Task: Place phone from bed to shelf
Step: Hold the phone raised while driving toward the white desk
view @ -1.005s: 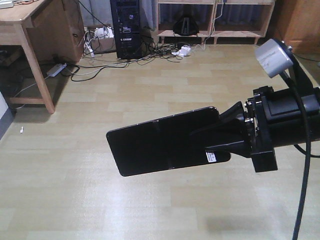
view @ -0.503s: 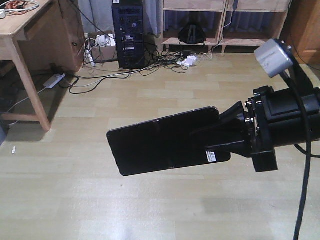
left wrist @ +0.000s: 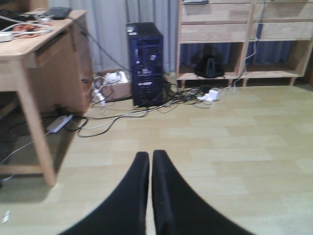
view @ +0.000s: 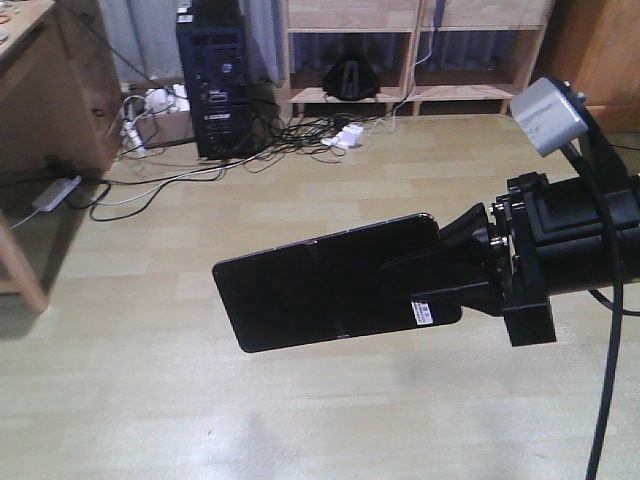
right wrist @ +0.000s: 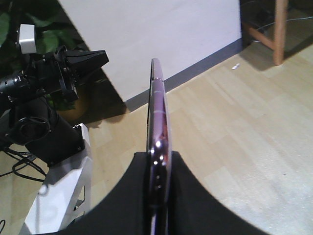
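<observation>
1. Slid leftward in the front view compared with half a second ago: computer tower (view: 213, 85), with shelf and desk alongside, the desk now mostly lost past the left edge. Unchanged in frame: phone and right gripper.
2. Pale plank floor (view: 150, 380) spreading out in front of the tower, bare beneath the phone.
3. Shelf (view: 416, 60) just right of the tower, against the back wall. Top cropped in both the front and left wrist (left wrist: 215, 32) views. Dark bag-like lump (view: 348, 78) in the low compartment nearest the tower, too dim to identify.
4. Desk (view: 45, 100) left of the tower, only a side panel and a leg visible from the front. Fuller in the left wrist view (left wrist: 34, 44), with the clutter on top too blurred to name.
5. Tangle of cables (view: 290, 135) on the floor around the tower's foot, trailing toward the shelf; single plugs hard to separate.
6. Right gripper (view: 400, 280) well in front of the tower and to its right, fingers clamped on one end of the phone. Arm behind cut off by the right edge.
7. Phone (view: 320, 290) held in the air above the floor, well apart from the shelf, broad face toward the front camera, free end lower. Edge-on in the right wrist view (right wrist: 159, 112), lower end hidden between the fingers. Small white sticker (view: 422, 313) beside the grip, print unreadable.
8. Left gripper (left wrist: 150, 155) pointing toward the tower, fingers together with only a thin slit between, nothing held. Finger bases cut off by the bottom edge.
</observation>
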